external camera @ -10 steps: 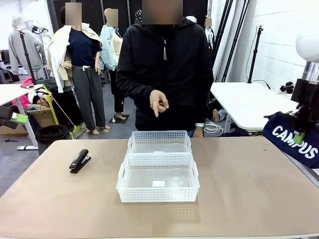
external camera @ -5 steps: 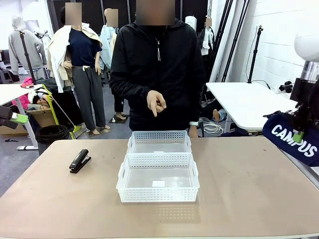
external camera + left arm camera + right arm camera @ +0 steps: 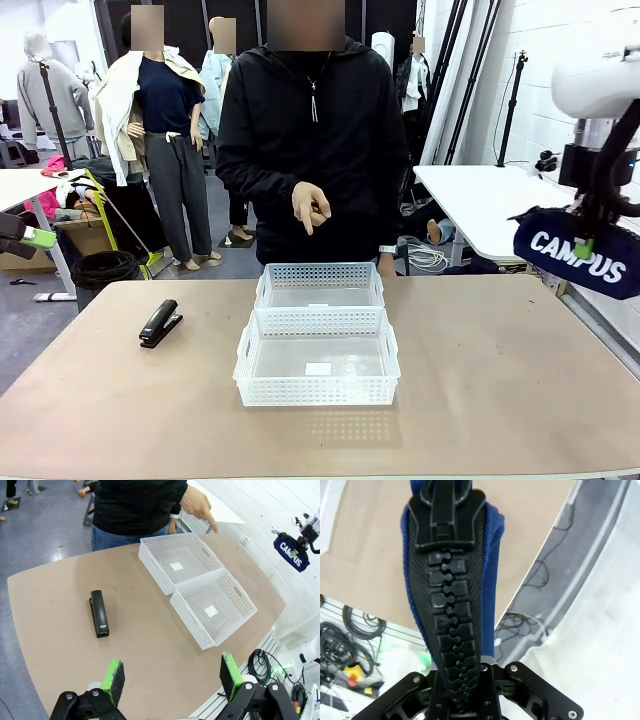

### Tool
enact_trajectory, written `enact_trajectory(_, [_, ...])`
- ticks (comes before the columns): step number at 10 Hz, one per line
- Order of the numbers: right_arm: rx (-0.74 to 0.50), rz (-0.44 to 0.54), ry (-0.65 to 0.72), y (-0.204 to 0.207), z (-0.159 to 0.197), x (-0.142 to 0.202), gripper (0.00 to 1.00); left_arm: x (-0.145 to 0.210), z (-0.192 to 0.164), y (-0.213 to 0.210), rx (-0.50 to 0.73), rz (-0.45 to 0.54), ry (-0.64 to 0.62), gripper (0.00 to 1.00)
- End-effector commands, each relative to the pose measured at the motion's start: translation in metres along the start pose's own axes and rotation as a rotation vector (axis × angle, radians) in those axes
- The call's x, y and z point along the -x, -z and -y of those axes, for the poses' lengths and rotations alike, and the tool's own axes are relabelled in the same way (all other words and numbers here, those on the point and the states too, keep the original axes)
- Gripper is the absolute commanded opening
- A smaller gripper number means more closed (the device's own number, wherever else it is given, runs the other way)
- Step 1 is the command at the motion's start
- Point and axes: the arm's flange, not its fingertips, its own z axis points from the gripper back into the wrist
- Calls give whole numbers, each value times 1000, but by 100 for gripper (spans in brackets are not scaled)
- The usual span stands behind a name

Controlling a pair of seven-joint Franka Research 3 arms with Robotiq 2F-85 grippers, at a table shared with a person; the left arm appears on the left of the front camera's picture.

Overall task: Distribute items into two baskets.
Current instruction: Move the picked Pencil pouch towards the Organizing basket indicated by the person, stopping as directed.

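The navy CAMPUS pouch (image 3: pixel 575 262) hangs in the air off the table's right end, with my right gripper (image 3: pixel 583 247) shut on it. The right wrist view looks along its black zip (image 3: pixel 452 595). From the left wrist camera the pouch (image 3: pixel 291 552) is small and far off. A black stapler (image 3: pixel 160 323) lies flat on the table's left part, also in the left wrist view (image 3: pixel 99 613). Two white lattice baskets stand touching at the centre, the near one (image 3: pixel 317 390) and the far one (image 3: pixel 320 272). My left gripper (image 3: pixel 171 677) is open, high above the table's left side.
A person in black stands at the far side, one hand (image 3: pixel 313 207) pointing down over the far basket (image 3: pixel 150 560). The brown tabletop (image 3: pixel 500 380) is bare to the right of the baskets. A white table (image 3: pixel 490 205) stands behind at the right.
My right gripper has moved the pouch farther back and a little to the left. The person's hand has shifted slightly to the left. Stapler, baskets and left gripper have stayed put.
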Motion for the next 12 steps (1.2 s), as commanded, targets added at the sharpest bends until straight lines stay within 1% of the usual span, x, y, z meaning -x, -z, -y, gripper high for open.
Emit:
enact_trajectory(1, [46, 26, -125, -5, 12, -27, 0, 1, -2, 0, 18, 14, 11, 100])
enact_trajectory(3, [48, 49, -256, -3, 18, -60, 0, 1, -2, 0, 18, 14, 11, 100])
enact_trajectory(5, [16, 42, -329, 2, 12, -85, 0, 1, -2, 0, 18, 14, 11, 100])
enact_trajectory(8, [-33, 11, -379, 16, -10, -128, 0, 1, -2, 0, 18, 14, 11, 100])
enact_trajectory(12, [-85, 9, -388, 21, -42, -169, 0, 1, -2, 0, 18, 14, 11, 100])
